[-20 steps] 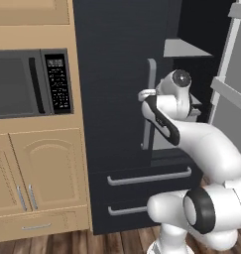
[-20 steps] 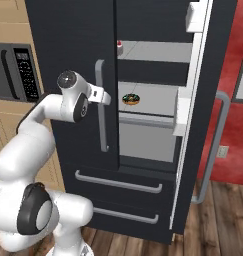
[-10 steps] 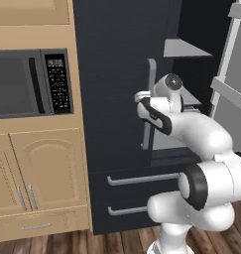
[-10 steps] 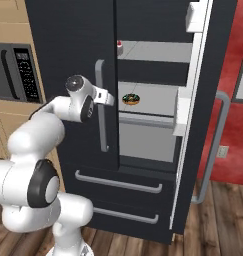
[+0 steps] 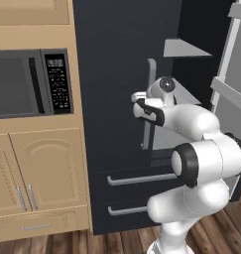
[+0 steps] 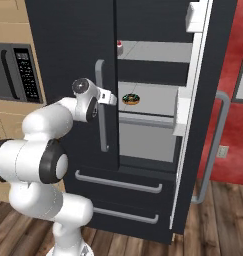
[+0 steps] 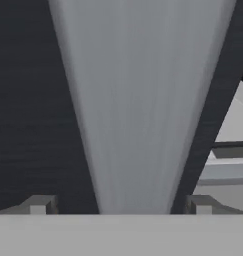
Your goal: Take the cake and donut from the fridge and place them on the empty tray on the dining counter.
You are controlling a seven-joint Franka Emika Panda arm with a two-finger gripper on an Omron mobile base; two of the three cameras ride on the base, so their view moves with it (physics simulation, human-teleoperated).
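The donut [image 6: 130, 99] is shelved to the right of the left door's handle [image 7: 143, 110], which is straddled by the wide-open claw [image 7: 120, 204]; reaching through risks collision.

The cake [image 6: 119, 46] is half hidden behind the fridge [image 6: 73, 45] door edge; the handle [image 7: 138, 105] runs off-frame.

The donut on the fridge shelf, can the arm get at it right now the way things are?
Probably not straight away. The donut lies on a shelf behind the open right door, but the gripper sits at the closed left door's handle, its open fingers either side of the bar. It must back off first.
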